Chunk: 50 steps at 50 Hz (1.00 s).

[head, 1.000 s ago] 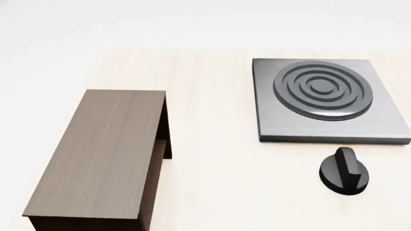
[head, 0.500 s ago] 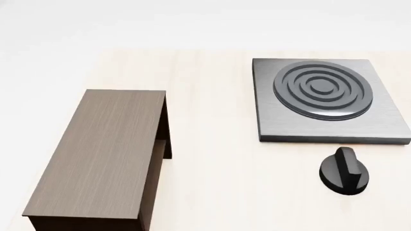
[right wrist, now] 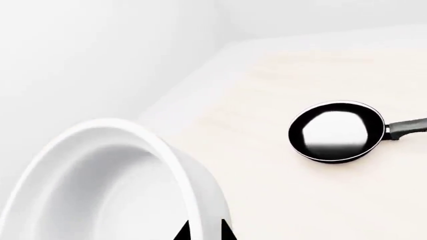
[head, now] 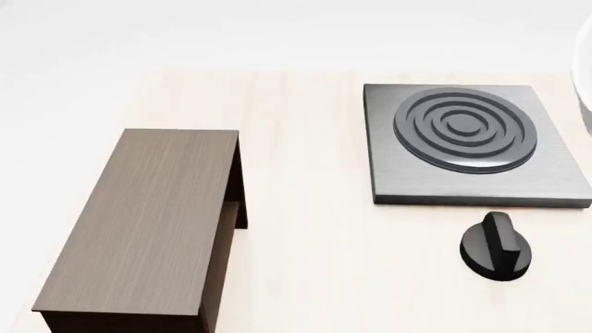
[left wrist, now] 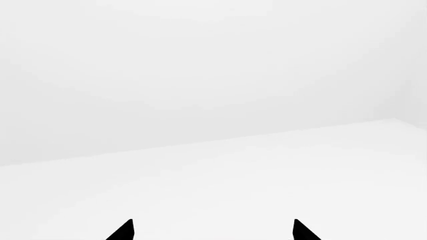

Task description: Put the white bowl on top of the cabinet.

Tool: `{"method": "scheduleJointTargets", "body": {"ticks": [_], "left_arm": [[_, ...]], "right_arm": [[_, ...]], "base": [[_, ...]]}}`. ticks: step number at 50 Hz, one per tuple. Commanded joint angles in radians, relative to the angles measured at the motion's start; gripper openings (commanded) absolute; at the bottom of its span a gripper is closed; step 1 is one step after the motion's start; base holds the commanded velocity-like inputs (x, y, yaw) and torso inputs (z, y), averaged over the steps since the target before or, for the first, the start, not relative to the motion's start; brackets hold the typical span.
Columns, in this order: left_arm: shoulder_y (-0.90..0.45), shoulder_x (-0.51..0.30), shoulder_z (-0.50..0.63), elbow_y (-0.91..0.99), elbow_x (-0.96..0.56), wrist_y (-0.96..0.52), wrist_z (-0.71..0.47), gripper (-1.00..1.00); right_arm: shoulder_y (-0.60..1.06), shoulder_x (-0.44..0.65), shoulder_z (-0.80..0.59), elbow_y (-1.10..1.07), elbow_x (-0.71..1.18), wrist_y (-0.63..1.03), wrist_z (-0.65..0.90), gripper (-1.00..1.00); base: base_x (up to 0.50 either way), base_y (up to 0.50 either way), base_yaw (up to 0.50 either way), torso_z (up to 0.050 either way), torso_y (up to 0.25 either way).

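Head view: cabinet [head: 138, 225] sits on the pale wood bench [head: 306, 243], flat top bare, long axis running away from the camera, a darker side and a shelf edge showing on the side facing the stove plate. Stove plate [head: 467, 142] lies well apart from the cabinet, grey and square with raised rings. A black knob [head: 497, 246] sits on the bench just in front of the stove plate, not touching it. A thin white curved sliver at the frame edge beyond the stove plate is the bowl [head: 586, 83], mostly cut off; no arms visible in this view.

Right wrist view: bowl [right wrist: 110, 185] fills the near corner, glossy white, deep, thick rim, tilted toward the camera; inside looks empty as far as it shows. Right pincer [right wrist: 203, 231] shows only two dark tips close together at the bowl rim, seemingly one on each side of the wall, so it appears clamped on the bowl. Frying pan [right wrist: 337, 131] rests on the bench beyond the bowl, well apart from it, black with a bright reflection inside, nothing in it, handle running out of frame.

Left wrist view: left pincer [left wrist: 212, 231] shows two black tips set wide apart, released, nothing between them, only plain white surroundings ahead.
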Motion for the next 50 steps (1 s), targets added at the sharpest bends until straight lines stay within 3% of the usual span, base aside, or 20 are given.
{"method": "scheduleJointTargets", "body": {"ticks": [1,27,50], "left_arm": [[0.005,-0.01,-0.007,-0.01,-0.049,0.045,-0.023,1.0],[0.01,-0.009,-0.008,-0.011,-0.053,0.056,-0.021,1.0],[0.009,-0.01,-0.005,-0.014,-0.054,0.058,-0.021,1.0]], "right_arm": [[0.16,-0.037,-0.106,0.066,-0.019,0.024,-0.038,-1.0],[0.392,-0.173,-0.29,0.27,-0.103,0.101,-0.228,-1.0],[0.44,-0.31,-0.368,0.426,-0.188,0.033,-0.399,-1.0]], "base": [[0.0,0.0,0.0,0.0,0.0],[0.0,0.0,0.0,0.0,0.001],[0.0,0.0,0.0,0.001,0.001]]}}
